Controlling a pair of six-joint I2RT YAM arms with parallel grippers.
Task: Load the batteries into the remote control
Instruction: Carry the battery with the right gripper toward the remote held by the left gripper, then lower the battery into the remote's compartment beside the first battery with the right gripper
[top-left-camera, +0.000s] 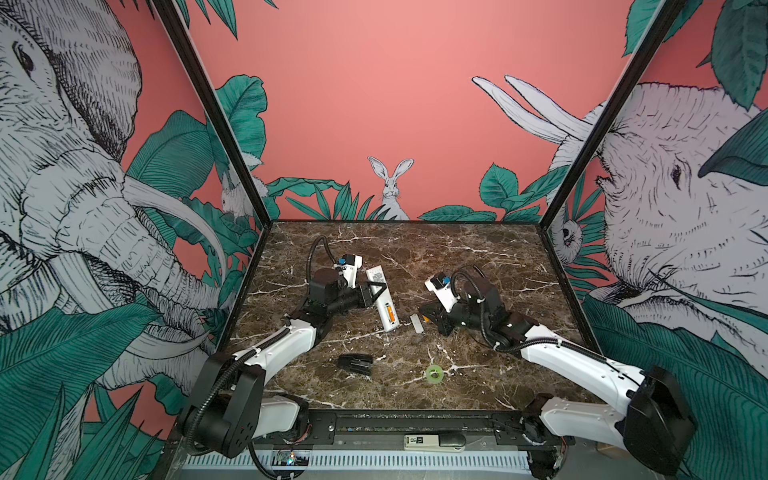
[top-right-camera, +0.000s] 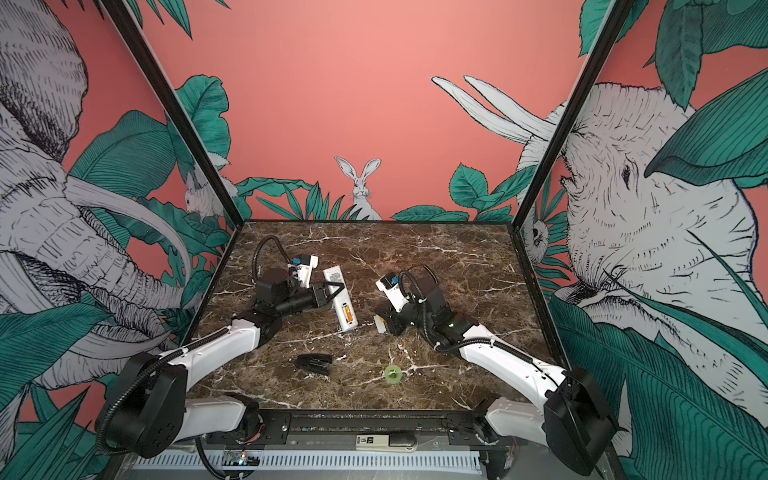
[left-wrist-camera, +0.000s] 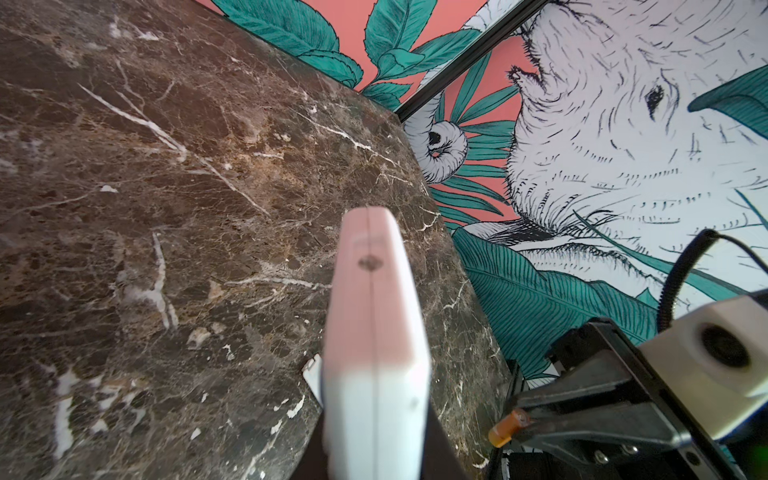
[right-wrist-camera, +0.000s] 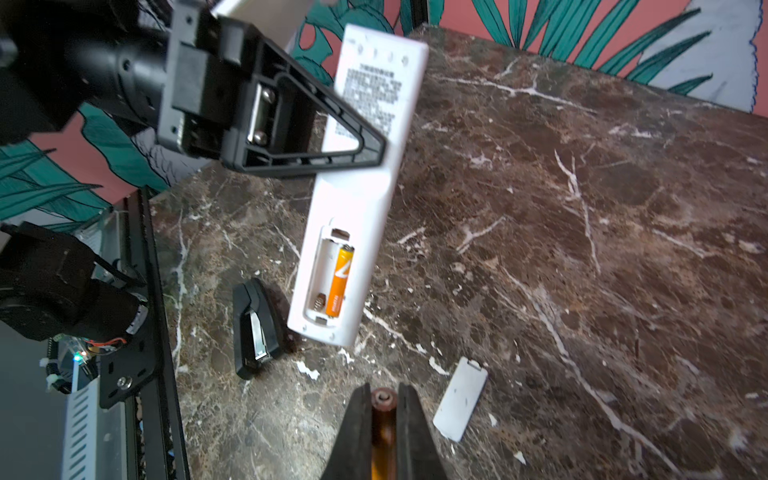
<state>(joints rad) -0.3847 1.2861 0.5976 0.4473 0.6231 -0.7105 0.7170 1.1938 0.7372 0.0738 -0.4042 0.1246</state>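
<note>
White remote control pinched in left gripper, mid-frame.
Right gripper clamps battery, bottom centre; second battery seated.

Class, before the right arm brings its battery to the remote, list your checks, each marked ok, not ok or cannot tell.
1. Hold: left gripper clamps the remote control: ok.
2. Access: cover lies apart, compartment open: ok.
3. Space: first battery seated, slot beside it empty: ok.
4. Payload: right gripper shut on the second battery: ok.
5. Polarity of the second battery against that slot: cannot tell.
</note>
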